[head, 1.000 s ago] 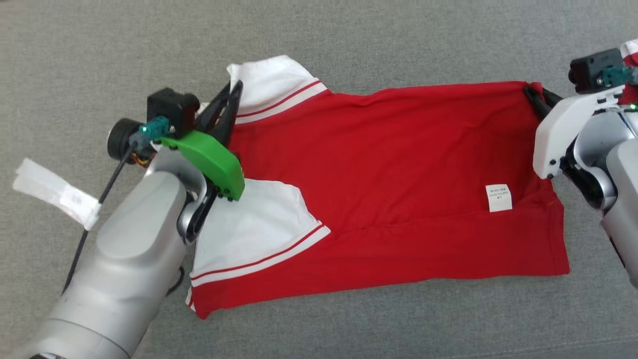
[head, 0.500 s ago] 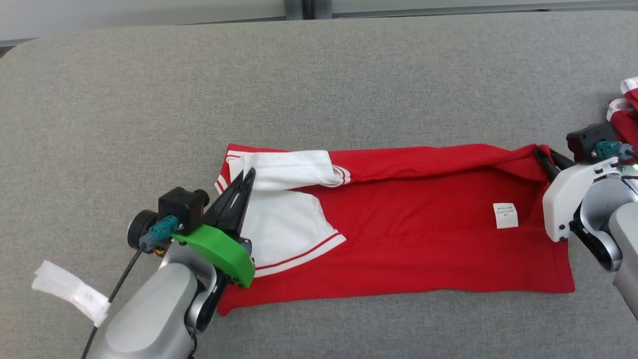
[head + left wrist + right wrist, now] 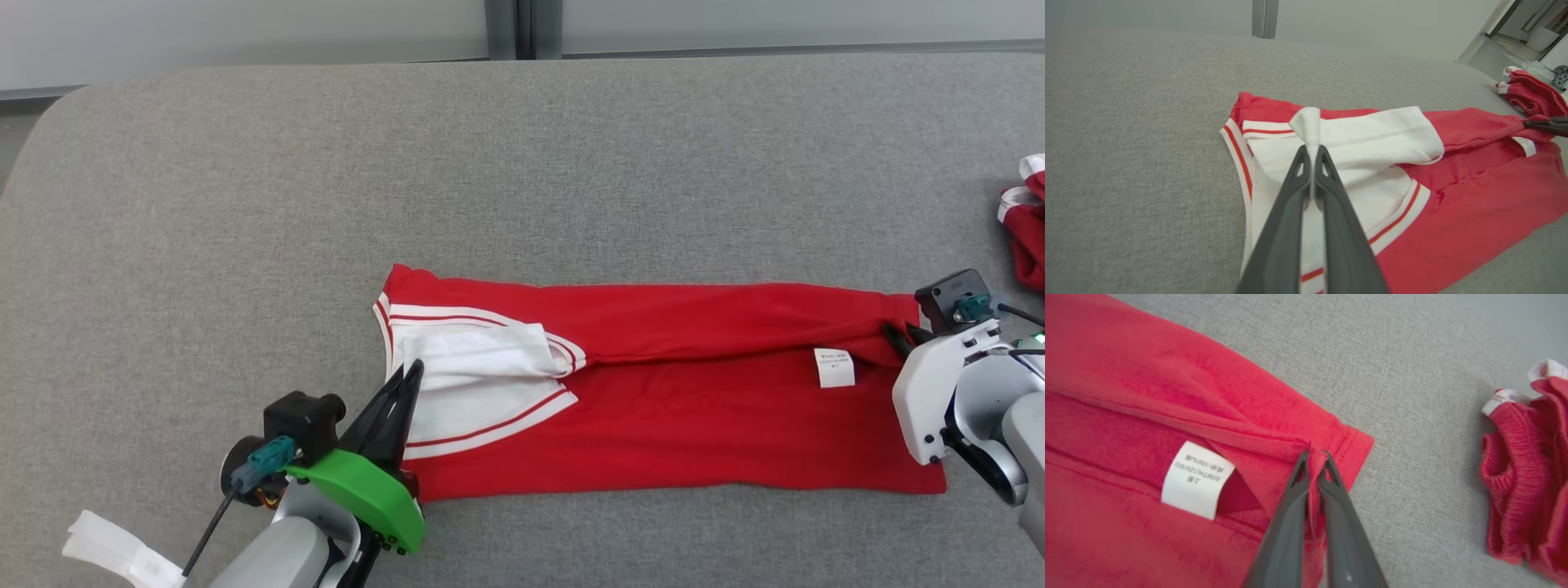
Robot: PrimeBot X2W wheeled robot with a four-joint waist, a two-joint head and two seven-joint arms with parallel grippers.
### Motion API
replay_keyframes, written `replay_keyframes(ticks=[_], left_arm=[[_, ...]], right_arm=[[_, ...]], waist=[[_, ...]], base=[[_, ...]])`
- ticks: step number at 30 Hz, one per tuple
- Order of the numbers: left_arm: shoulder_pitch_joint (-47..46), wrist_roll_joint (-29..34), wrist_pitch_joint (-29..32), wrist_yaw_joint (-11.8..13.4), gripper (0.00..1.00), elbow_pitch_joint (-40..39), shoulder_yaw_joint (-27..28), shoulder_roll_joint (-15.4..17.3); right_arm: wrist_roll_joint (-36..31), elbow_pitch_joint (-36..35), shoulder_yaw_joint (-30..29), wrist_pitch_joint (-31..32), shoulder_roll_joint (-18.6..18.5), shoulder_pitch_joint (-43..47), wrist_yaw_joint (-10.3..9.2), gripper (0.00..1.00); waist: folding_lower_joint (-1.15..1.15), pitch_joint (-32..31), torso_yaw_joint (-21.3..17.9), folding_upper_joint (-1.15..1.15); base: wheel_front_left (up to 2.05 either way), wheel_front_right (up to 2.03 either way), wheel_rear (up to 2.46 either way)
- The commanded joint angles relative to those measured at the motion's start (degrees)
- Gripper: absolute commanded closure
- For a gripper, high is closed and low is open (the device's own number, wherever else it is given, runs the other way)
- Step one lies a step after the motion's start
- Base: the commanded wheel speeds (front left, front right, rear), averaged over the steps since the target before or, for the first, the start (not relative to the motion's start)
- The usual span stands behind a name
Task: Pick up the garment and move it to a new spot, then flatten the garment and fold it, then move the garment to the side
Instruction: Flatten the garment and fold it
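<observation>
Step in hand: fold, judged approx. mid-way.

Garment point(image 3: 694, 433) lies lengthwise on grey surface point(image 3: 571, 163), centre-front, with far long edge doubled over toward near edge.

- L gripper point(image 3: 412, 371): jaws closed on a pinch of white sleeve fabric at collar end.
- R gripper point(image 3: 896, 336): jaws closed on red hem corner, just beside care label point(image 3: 835, 367).

Next move req.: release both pinched pts.

Risk: uneven pull skews the fold.

Second red garment point(image 3: 1027, 245) sits apart at R; avoid it.
</observation>
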Motion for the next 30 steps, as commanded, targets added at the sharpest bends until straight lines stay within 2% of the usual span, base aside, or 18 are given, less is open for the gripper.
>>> replay_keyframes(ticks=[1,3,4,5,6,12,16,19,23,30], left_arm=[[1.1,-0.17,0.54,0.29,1.0,-0.25,-0.16,0.51],[1.59,-0.29,0.83,0.21,1.0,-0.46,-0.49,0.58],[1.83,-0.45,0.94,0.34,0.88,-0.47,-0.54,0.58],[2.19,-0.57,1.2,0.33,0.56,-0.36,-0.73,0.56],[2.41,-0.51,1.17,0.44,0.0,-0.31,-0.8,0.64],[4.19,-0.22,-0.29,1.23,0.0,-1.23,0.97,0.76],[5.01,3.01,-1.14,1.12,0.0,-4.39,6.16,0.17],[7.47,8.19,-1.01,-0.23,0.0,-8.77,13.03,-2.18],[9.36,16.06,-1.04,-2.71,0.0,-13.11,21.18,-6.17],[13.51,24.2,-1.01,-7.09,0.0,-15.65,30.88,-12.14]], right_arm=[[0.02,-0.63,-0.28,0.48,-0.72,1.02,-0.14,0.0],[0.37,-1.62,-0.77,1.22,-1.16,1.81,-0.14,0.0],[0.41,-2.18,-1.36,1.3,-1.35,2.2,-0.14,0.0],[0.52,-2.84,-2.25,1.34,-1.54,2.76,-0.13,0.0],[0.6,-3.48,-3.07,1.41,-1.69,3.31,-0.14,0.0],[2.55,-9.02,-10.85,0.77,-0.3,7.97,-0.13,0.0],[5.65,-12.86,-17.52,0.86,3.13,11.57,-0.13,0.0],[7.81,-14.44,-23.83,0.58,7.81,14.04,-0.13,0.0],[7.42,-14.08,-30.41,0.99,13.52,15.42,-0.12,0.0],[3.65,-10.45,-36.69,2.92,21.05,12.54,-0.1,0.0]], waist=[[0.0,-0.12,0.12,0.0],[0.0,-0.31,0.24,0.0],[0.0,-0.41,0.27,0.0],[0.0,-0.55,0.32,0.0],[0.0,-0.66,0.33,0.0],[0.0,-1.39,0.25,0.0],[0.0,-1.82,0.38,0.0],[0.0,-1.98,0.57,0.0],[0.0,-1.97,0.5,0.0],[0.0,-1.91,0.09,0.0]], base=[[0.0,0.0,0.0],[0.0,0.0,0.0],[0.0,0.0,0.0],[0.0,0.0,0.0],[0.0,0.0,0.0],[0.0,0.0,0.0],[0.0,0.0,0.0],[0.0,0.0,0.0],[0.0,0.0,0.0],[0.0,0.0,0.0]])
